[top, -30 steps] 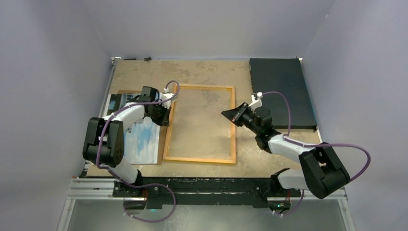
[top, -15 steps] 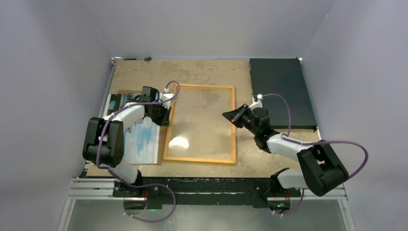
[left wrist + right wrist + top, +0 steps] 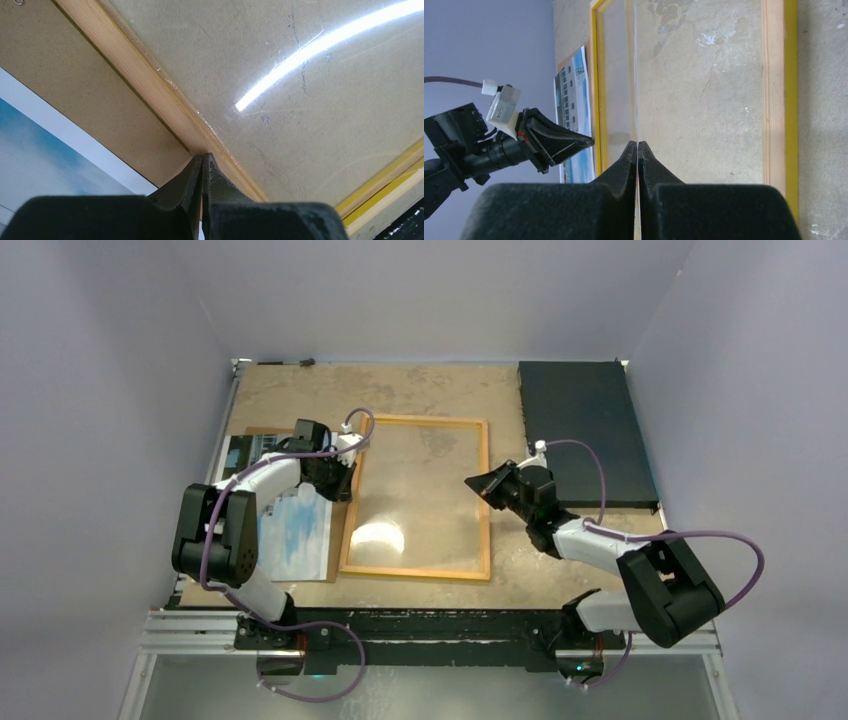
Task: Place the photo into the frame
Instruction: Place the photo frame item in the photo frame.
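Observation:
The frame [image 3: 415,571] lies flat mid-table, a thin yellow border with light wood showing. My right gripper [image 3: 470,481] is at its right side, shut on the edge of the clear pane [image 3: 636,75], which the right wrist view [image 3: 637,144] shows edge-on as a thin line. My left gripper [image 3: 346,487] is shut, its tips against the frame's left bar [image 3: 150,85] in the left wrist view [image 3: 202,156]. I cannot tell whether it holds anything. The photo [image 3: 295,525], sky and buildings face up, lies left of the frame on the brown backing board [image 3: 262,431].
A dark rectangular mat [image 3: 585,430] lies at the back right corner. Grey walls close in the left, right and back sides. The backing board [image 3: 100,100] and photo [image 3: 30,145] lie close beside the frame's left bar. My left gripper [image 3: 591,142] shows in the right wrist view.
A bright glare has appeared on the pane near the frame's front left and grown. My right gripper has moved slightly down and turned a little. My left gripper has not moved.

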Controlling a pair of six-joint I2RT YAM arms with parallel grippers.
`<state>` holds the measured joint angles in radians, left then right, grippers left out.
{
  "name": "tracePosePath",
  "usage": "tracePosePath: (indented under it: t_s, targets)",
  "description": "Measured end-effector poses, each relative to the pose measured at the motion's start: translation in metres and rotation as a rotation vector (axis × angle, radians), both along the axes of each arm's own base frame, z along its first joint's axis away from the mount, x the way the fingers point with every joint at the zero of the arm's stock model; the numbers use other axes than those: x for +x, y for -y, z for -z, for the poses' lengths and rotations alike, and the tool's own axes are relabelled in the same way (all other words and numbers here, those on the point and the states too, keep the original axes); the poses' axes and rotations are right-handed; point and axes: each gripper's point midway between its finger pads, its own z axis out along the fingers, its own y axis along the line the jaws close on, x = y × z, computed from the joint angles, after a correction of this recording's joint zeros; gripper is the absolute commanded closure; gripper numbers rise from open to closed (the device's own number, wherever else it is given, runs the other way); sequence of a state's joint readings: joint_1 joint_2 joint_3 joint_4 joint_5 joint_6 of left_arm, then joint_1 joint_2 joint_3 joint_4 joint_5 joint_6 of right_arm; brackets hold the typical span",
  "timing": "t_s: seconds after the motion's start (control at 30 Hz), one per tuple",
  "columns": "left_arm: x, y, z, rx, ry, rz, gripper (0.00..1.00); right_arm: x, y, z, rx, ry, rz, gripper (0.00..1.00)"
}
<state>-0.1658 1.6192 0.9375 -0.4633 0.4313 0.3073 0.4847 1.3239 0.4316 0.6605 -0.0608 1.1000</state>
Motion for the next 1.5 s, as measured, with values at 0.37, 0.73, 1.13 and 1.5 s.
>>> tracePosePath:
  t_s: [0.37, 0.73, 1.13, 1.5]
  targets:
    - [-0.001, -0.002, 0.0, 0.01, -0.004, -0.001, 1.0, 0.004, -0.003, 0.001, -0.005, -0.008, 0.012, 1.0]
    - [0.0, -0.007, 0.0, 0.043, 0.006, 0.003, 1.0, 0.005, -0.011, 0.007, -0.031, -0.015, 0.02, 1.0]
    - [0.001, -0.009, 0.0, 0.051, 0.01, -0.007, 1.0, 0.006, -0.008, 0.012, -0.055, -0.023, 0.043, 1.0]
    - [0.001, -0.009, 0.0, 0.053, 0.018, -0.015, 1.0, 0.006, -0.005, 0.014, -0.072, -0.022, 0.058, 1.0]
